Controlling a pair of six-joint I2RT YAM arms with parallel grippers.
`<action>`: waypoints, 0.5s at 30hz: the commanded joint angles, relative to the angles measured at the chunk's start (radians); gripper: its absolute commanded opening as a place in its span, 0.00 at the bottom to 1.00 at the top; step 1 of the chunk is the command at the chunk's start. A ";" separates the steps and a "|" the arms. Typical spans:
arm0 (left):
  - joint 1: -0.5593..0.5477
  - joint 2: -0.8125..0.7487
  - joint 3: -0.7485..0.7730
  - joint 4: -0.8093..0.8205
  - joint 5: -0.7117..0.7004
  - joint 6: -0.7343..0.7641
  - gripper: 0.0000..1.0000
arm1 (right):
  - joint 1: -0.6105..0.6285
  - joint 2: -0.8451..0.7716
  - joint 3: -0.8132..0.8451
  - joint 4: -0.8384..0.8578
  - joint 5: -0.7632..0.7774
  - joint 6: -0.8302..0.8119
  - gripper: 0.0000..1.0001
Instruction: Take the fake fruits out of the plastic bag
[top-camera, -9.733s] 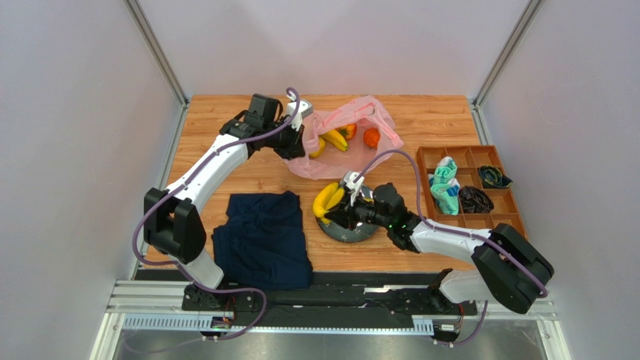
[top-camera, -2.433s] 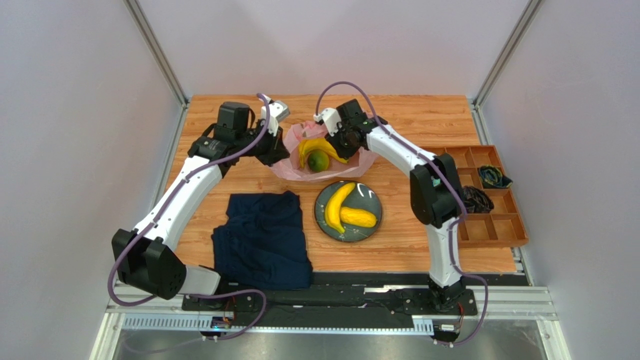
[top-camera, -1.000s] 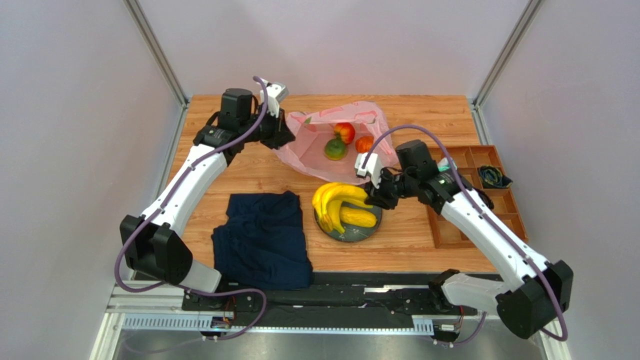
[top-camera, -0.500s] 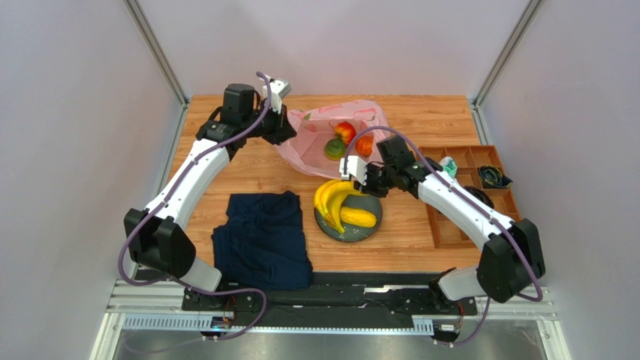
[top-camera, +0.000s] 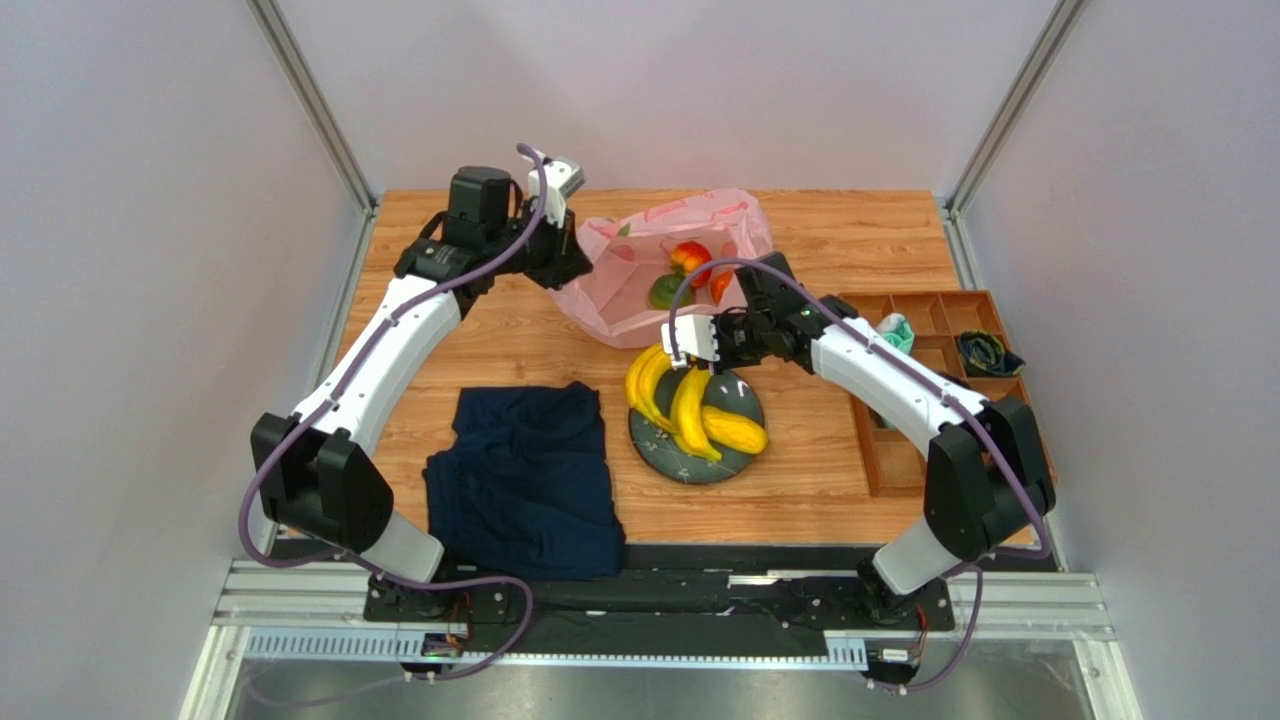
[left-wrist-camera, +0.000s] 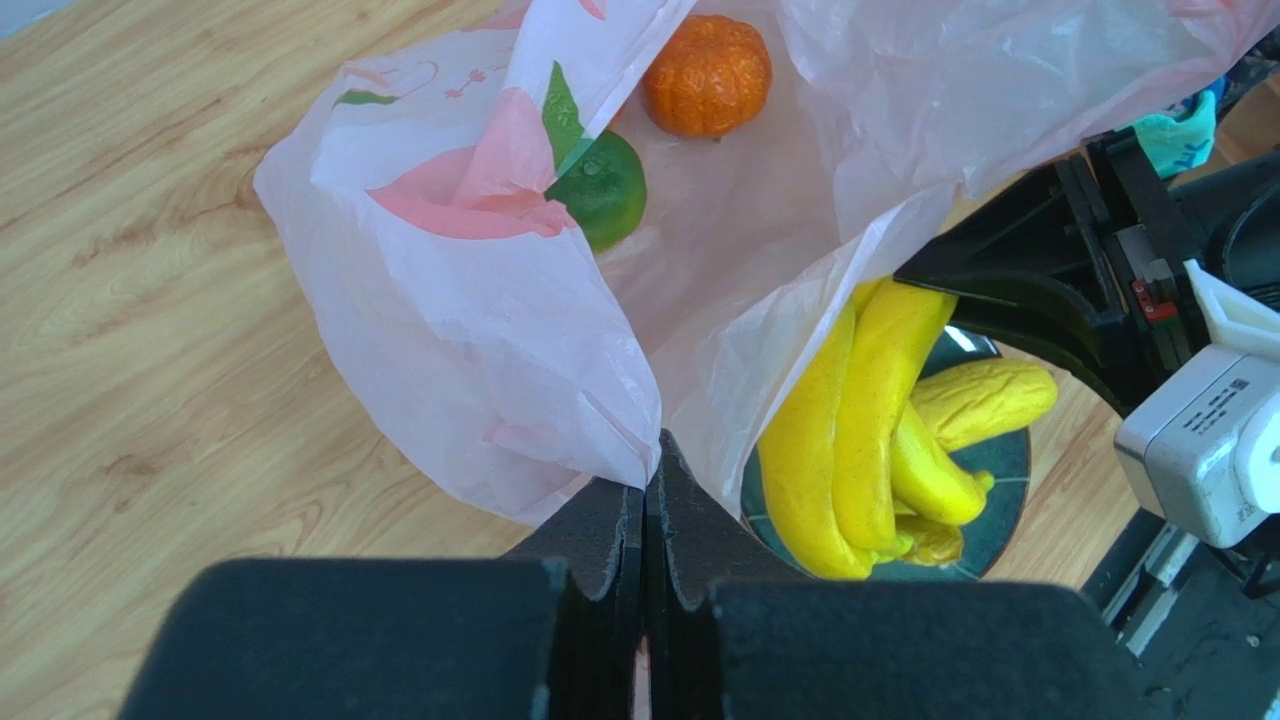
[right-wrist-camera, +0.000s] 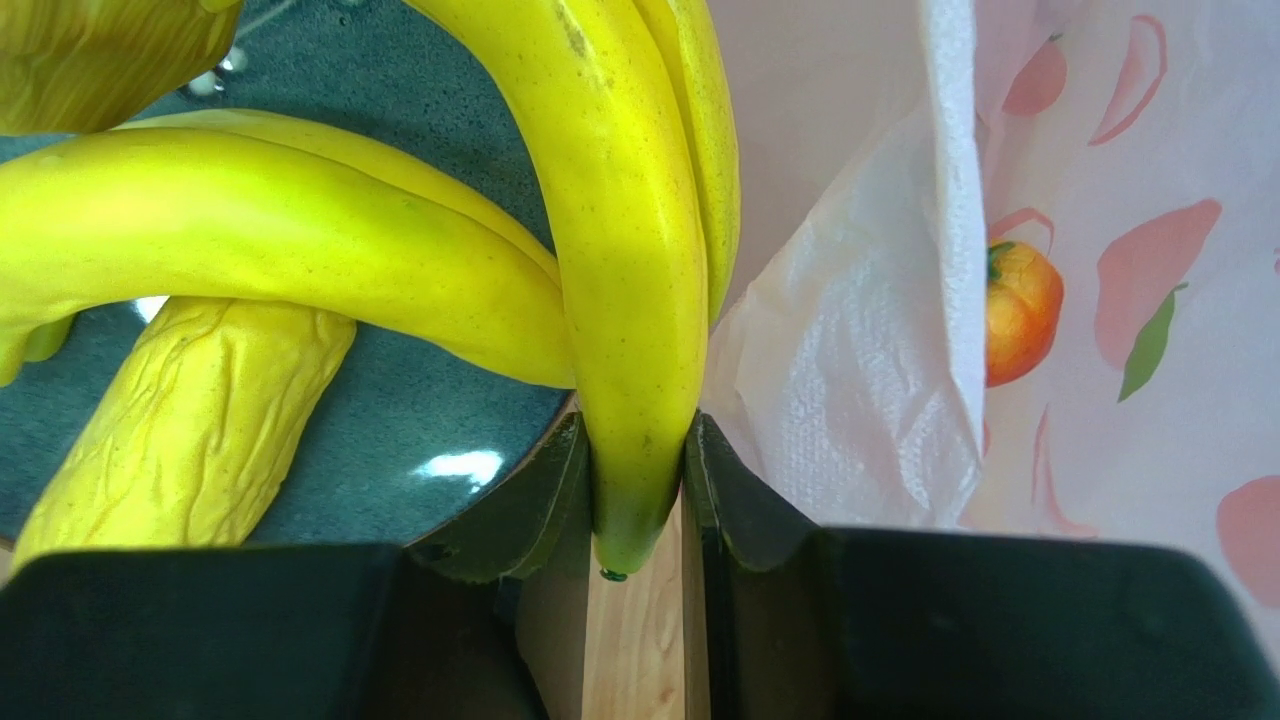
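Pink bag (left-wrist-camera: 451, 315) lies open, holding red fruit (top-camera: 691, 255), orange fruit (left-wrist-camera: 708, 75) and seemingly a green fruit (left-wrist-camera: 609, 188); banana bunch (left-wrist-camera: 849, 435) and long yellow piece (left-wrist-camera: 984, 402) lie on the plate (top-camera: 739, 396).

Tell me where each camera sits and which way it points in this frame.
Top external: above and behind the bases, looking down at the table; both arms show whole, left gripper at the plastic bag, right gripper by the plate.
Left wrist: looks along its shut fingers pinching the plastic bag's edge; the right arm shows at right.
Right wrist: looks along its fingers clamped on the banana bunch over the plate.
Shared: all three show plastic bag, banana bunch, plate.
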 joint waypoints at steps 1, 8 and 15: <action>0.004 -0.016 0.011 0.004 -0.001 0.026 0.00 | -0.011 0.024 0.016 0.052 -0.011 -0.148 0.01; 0.004 0.007 0.034 0.003 0.008 0.019 0.00 | -0.027 0.084 0.069 0.007 -0.031 -0.173 0.02; 0.004 -0.005 0.015 0.004 0.007 0.024 0.00 | -0.018 0.049 0.014 -0.025 -0.088 -0.218 0.04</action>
